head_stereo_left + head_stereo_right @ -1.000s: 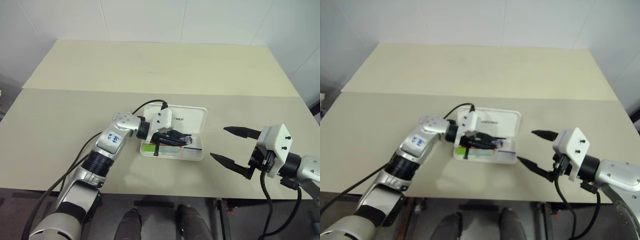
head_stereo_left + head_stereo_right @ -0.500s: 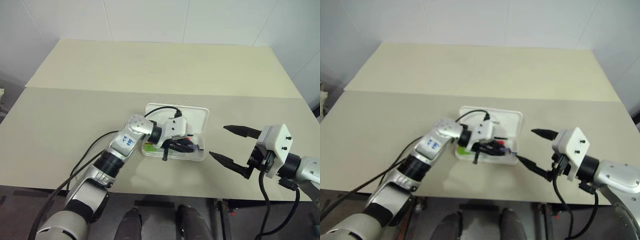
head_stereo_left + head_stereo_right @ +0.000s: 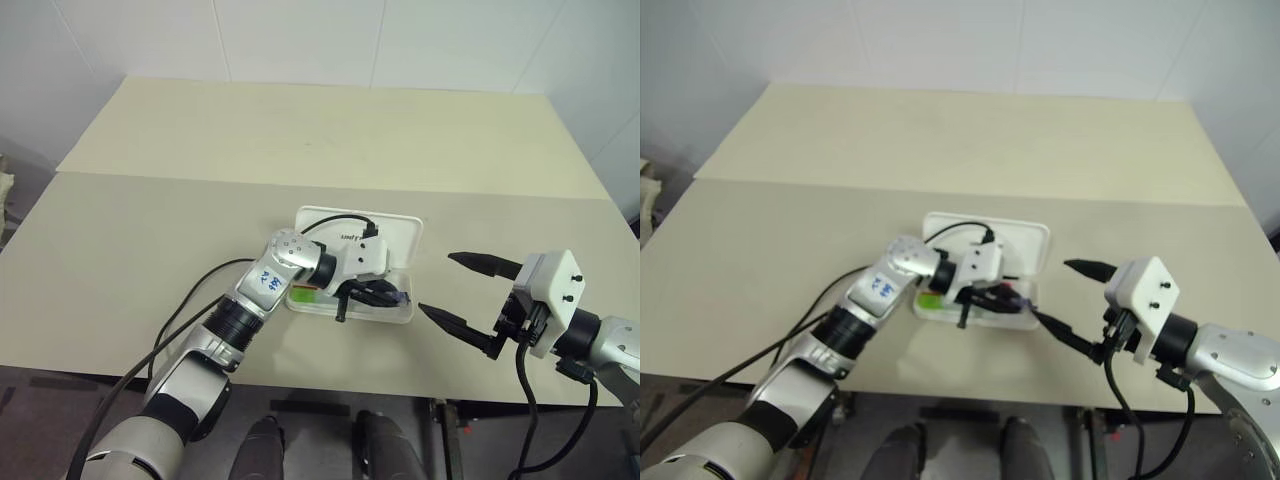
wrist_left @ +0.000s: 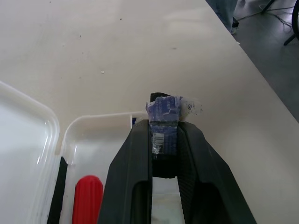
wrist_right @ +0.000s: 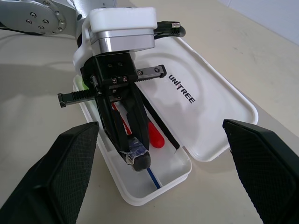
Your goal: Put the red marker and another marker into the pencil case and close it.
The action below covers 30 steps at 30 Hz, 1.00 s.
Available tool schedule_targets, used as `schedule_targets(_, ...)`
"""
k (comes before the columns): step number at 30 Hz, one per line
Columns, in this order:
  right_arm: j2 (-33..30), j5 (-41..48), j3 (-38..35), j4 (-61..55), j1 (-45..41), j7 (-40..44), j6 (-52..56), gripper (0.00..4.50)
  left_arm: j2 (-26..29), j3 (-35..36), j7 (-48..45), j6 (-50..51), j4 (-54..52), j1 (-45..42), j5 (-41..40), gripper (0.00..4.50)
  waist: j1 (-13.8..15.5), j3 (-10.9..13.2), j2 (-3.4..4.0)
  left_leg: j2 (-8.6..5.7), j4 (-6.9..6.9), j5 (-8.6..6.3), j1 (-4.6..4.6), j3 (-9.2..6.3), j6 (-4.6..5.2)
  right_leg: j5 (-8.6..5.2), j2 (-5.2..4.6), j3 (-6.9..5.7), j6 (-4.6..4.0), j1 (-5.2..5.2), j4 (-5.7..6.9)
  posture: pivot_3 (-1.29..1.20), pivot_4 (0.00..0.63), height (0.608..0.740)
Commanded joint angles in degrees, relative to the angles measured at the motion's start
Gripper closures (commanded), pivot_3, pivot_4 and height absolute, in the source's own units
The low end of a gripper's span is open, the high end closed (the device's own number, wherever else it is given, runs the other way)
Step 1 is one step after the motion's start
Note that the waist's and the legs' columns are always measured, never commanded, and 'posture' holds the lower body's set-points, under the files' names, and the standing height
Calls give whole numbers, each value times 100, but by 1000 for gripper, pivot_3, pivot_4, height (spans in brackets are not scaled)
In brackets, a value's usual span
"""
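The white pencil case (image 3: 405, 235) lies open on the table, its lid marked "UNITREE" (image 5: 183, 91) folded back. In its tray, the red marker shows a rounded red end (image 5: 154, 135) beside my left gripper's fingers (image 4: 128, 172). The green marker (image 3: 303, 294) lies at the tray's left end, mostly hidden under my left wrist. My left gripper (image 3: 398, 297) reaches low over the tray's right end, shut on a short black piece wrapped in blue-purple tape (image 4: 162, 116). My right gripper (image 3: 436, 283) hovers wide open just right of the case, holding nothing.
A thin blue line (image 5: 152, 176) runs along the tray floor. The beige table (image 3: 300, 130) stretches far behind the case, with a seam across it. Its front edge lies close below the case and my right gripper. The left arm's black cable (image 3: 330, 222) arcs over the lid.
My left gripper has slid rightwards along the tray, from its middle to its right end, staying shut. The right gripper has kept still.
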Motion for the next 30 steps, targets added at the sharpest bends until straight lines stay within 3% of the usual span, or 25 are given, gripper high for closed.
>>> schedule_targets(1,35,99,-218,-244,42,-67,-45,0,-32,-48,-78,-110,43,-151,66,4202,1,0,0,0,0,0,0,0,0,0,0,0,0,0,0,0,150,740)
schedule_targets(12,70,87,-208,-304,70,-136,-60,0,-207,-57,-97,-200,367,-204,130,4202,1,0,0,0,0,0,0,0,0,0,0,0,0,1,-2,0,150,740)
schedule_targets(16,81,74,-205,-306,74,-151,-68,0,-298,-77,-39,-365,483,-225,201,2876,2,0,0,0,0,0,0,0,0,0,0,0,0,1,-2,0,150,740)
schedule_targets(30,96,21,-48,-170,-52,-130,-135,0,-278,216,-126,-282,202,-264,-45,2876,1,0,0,0,0,0,0,0,0,0,0,0,0,2,-2,0,150,740)
